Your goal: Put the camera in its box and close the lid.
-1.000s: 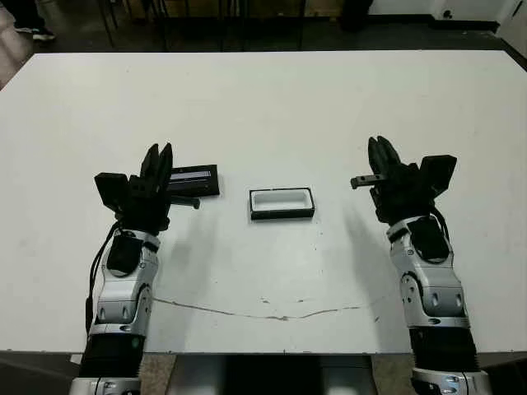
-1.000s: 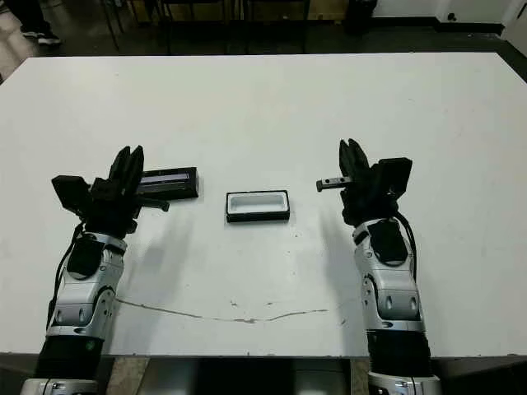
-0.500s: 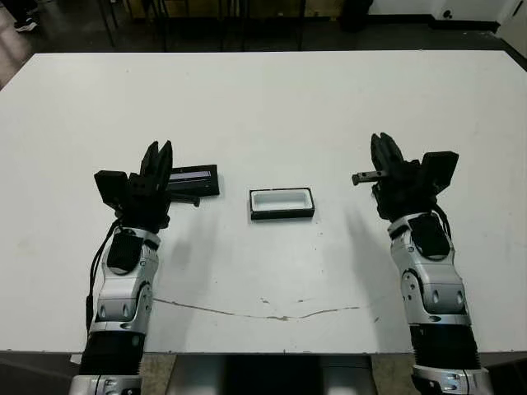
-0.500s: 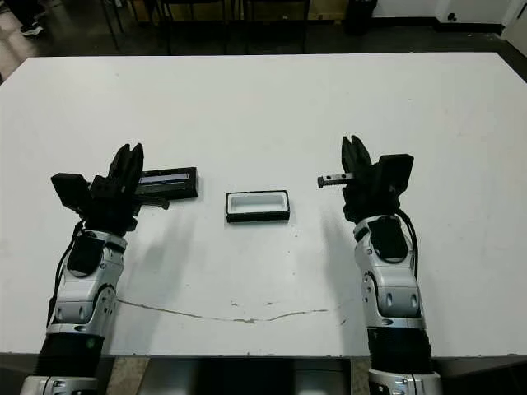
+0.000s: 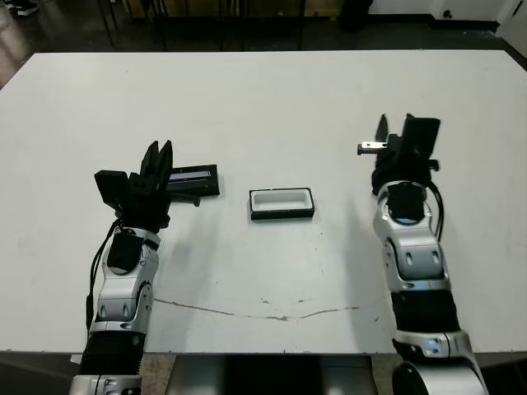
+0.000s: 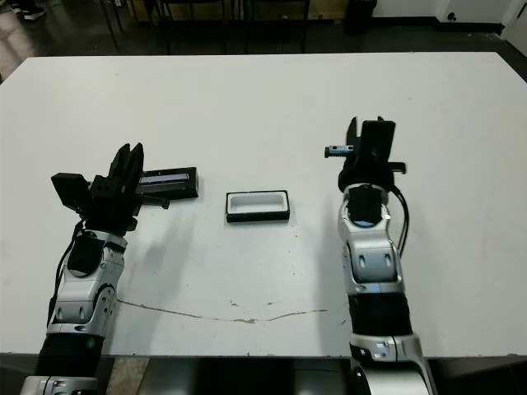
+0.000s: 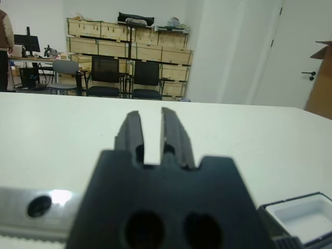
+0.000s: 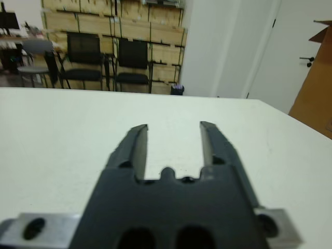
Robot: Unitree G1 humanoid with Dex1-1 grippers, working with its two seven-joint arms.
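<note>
Black fingers of the right gripper (image 8: 174, 148) are seen parted in the right wrist view, with a clear gap between them and nothing held. This gripper (image 5: 384, 136) is raised above the table's right half, its forearm standing steeply, well apart from everything on the surface. The left gripper (image 7: 153, 136) is shown with its fingers nearly together, only a narrow slit between them, and nothing is gripped. From the head views it (image 5: 157, 161) is held low over the left part of the table (image 5: 272, 99), the forearm stretched forward from the near edge.

Just beyond and beside the left gripper a flat black lid (image 5: 195, 180) with a pale stripe is laid on the table; its near end is hidden by the gripper. The box (image 5: 282, 203) is set open near the table's middle, white lining up, between the two arms, roughly midway. Its inside appears bare white. The camera cannot be made out with certainty in any view.

Wide bare tabletop is left beyond the box, to the far edge, and around the right arm. A thin dark crack line (image 5: 263, 311) is seen near the front edge. Chairs (image 7: 106, 77) and crates are visible past the table, and part of a person (image 7: 5, 46) at the room's far side.
</note>
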